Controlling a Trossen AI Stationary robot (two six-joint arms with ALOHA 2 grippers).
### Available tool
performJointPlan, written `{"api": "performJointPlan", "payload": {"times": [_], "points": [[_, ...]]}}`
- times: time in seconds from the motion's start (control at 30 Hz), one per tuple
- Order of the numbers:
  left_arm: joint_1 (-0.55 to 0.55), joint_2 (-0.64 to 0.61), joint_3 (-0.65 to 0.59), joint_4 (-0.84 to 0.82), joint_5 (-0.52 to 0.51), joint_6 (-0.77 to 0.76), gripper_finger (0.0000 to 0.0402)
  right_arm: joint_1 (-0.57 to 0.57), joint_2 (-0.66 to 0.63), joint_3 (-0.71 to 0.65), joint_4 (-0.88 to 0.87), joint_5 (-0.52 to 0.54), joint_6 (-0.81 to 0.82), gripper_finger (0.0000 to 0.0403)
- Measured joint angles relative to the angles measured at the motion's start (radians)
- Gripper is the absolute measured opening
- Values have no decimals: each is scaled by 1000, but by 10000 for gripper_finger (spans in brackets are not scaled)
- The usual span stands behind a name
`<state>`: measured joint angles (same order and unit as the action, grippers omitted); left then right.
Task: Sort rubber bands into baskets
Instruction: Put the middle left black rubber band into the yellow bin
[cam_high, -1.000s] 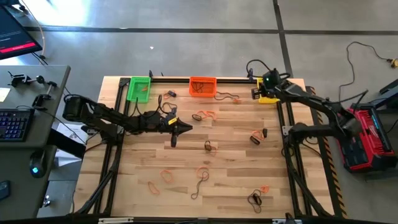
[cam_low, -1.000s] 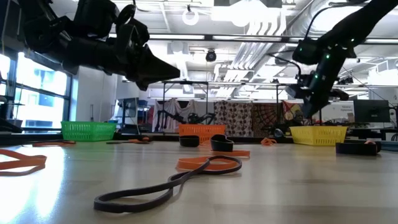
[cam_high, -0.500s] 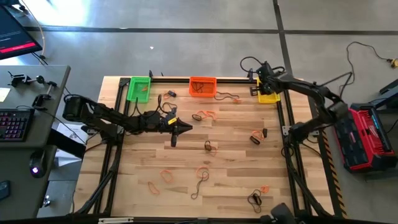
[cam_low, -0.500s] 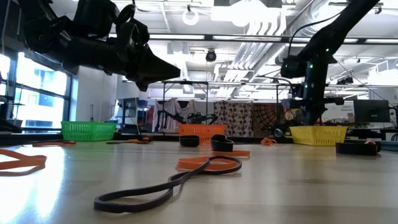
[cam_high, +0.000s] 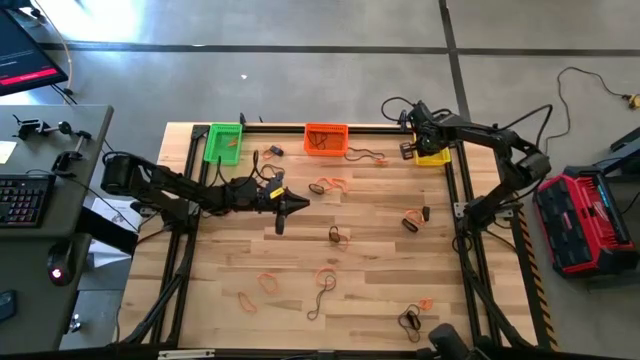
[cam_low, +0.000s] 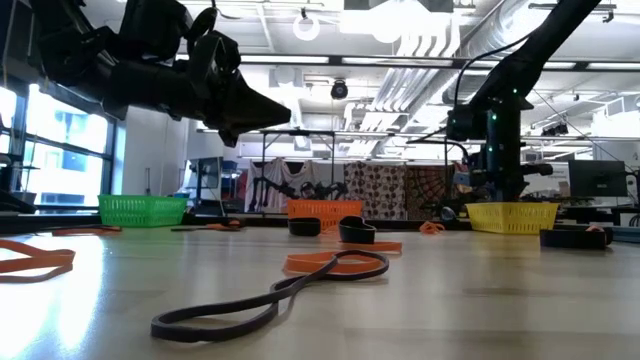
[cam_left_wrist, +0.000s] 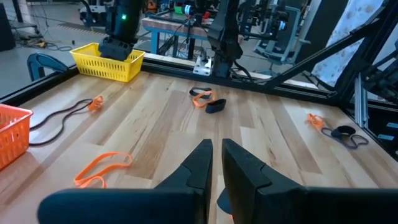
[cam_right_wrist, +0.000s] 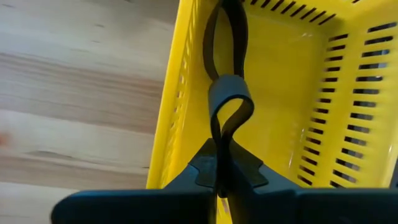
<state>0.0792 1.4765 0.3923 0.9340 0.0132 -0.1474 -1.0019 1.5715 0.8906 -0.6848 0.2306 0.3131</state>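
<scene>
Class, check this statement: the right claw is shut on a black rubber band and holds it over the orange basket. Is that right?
Not quite. The right claw is shut on a black rubber band, but it holds it over the yellow basket, not the orange one. The right wrist view shows the band hanging above the yellow mesh.

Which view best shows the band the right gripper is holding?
The right wrist view: the black rubber band loops up from the shut right gripper over the yellow basket. The high and low views show the gripper at the basket, but the band is too small to see. The left wrist view doesn't show it.
</scene>
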Motion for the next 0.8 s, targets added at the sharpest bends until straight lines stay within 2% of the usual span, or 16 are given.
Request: {"api": "performJointPlan", "payload": {"times": [0.2, 0.43, 0.8], "points": [[0, 0, 0, -1, 0, 0, 25, 0, 0, 0, -11, -24, -5, 19], [0, 0, 0, -1, 0, 1, 25, 7, 0, 0, -14, -47, 22, 3], [0, 0, 0, -1, 0, 1, 25, 7, 0, 0, -20, -66, 30, 9]]}}
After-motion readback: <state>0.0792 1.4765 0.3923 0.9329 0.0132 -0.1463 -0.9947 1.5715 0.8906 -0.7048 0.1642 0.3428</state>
